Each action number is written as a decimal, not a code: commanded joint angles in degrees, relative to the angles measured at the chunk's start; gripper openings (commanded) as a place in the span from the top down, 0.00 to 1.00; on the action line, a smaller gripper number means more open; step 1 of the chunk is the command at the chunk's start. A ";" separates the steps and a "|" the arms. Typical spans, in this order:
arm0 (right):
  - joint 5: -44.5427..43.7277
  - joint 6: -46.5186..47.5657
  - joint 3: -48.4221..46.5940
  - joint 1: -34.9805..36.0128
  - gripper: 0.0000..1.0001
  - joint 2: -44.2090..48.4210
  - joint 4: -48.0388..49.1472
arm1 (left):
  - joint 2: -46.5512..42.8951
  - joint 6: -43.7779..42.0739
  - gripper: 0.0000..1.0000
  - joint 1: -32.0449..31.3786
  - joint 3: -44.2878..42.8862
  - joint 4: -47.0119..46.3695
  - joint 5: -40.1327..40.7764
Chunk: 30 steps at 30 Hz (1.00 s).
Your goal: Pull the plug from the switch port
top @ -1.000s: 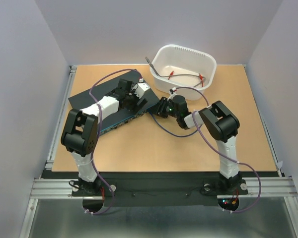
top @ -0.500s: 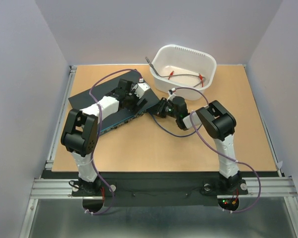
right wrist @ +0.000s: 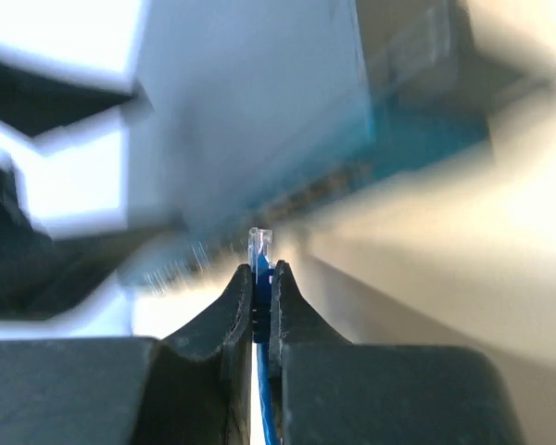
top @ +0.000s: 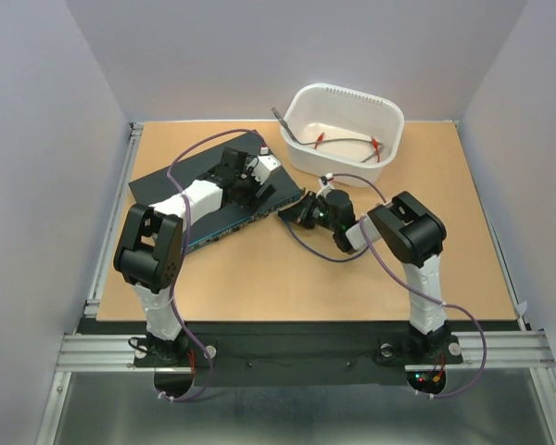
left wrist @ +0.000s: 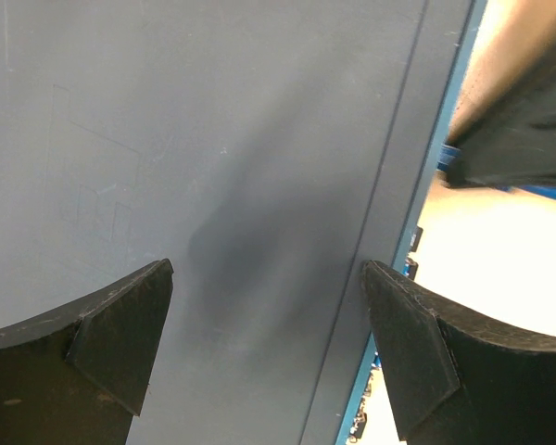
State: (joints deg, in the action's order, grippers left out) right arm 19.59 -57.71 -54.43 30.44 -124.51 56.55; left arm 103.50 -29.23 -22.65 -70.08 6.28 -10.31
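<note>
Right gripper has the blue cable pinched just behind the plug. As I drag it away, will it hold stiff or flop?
Likely floppy past the grip: the blue cable is thin, and only the short stub to the plug stands straight above the right gripper. Probably light, so little drag. It might slide, being pinched only at the very tips.

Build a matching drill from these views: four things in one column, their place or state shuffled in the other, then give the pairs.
Things
1. left tool
2. right tool
3. white tub
4. switch

Place or state
a. holds thin cables with red ends
b. open, fingers apart over a dark flat top
c. shut on the blue plug
d. flat box, sockets along its blue edge

Pairs: 1-b, 2-c, 3-a, 4-d
</note>
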 commanded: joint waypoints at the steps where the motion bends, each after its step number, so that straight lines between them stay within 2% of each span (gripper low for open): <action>1: -0.87 2.69 6.51 -0.11 1.00 5.32 0.05 | -0.50 -0.30 0.05 0.15 0.92 1.10 0.90; 9: -1.40 5.76 11.45 -0.03 1.00 12.60 -2.50 | -0.32 -0.30 0.05 0.15 0.83 1.19 1.34; 12: -0.79 8.91 10.41 1.37 0.99 16.74 -6.88 | -0.58 -0.39 0.05 0.33 0.83 1.19 1.52; 17: -0.87 17.18 3.21 3.31 1.00 31.67 -22.70 | -1.46 -0.74 0.05 0.77 1.09 1.19 2.22; 20: -5.08 22.81 -3.81 3.40 0.99 38.78 -30.43 | -2.51 -0.65 0.05 1.73 1.61 1.19 1.96; 24: -6.85 28.86 -14.45 3.40 1.00 42.42 -35.98 | -3.13 -0.82 0.05 2.70 1.88 1.10 2.13; 30: -9.92 38.36 -34.66 3.23 1.00 38.91 -38.10 | -3.31 -0.91 0.05 3.05 2.23 1.19 2.22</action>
State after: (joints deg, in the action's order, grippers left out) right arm 13.41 -28.91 -78.91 33.82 -83.29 21.82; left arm 102.59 -29.28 -20.21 -69.01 6.04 -9.76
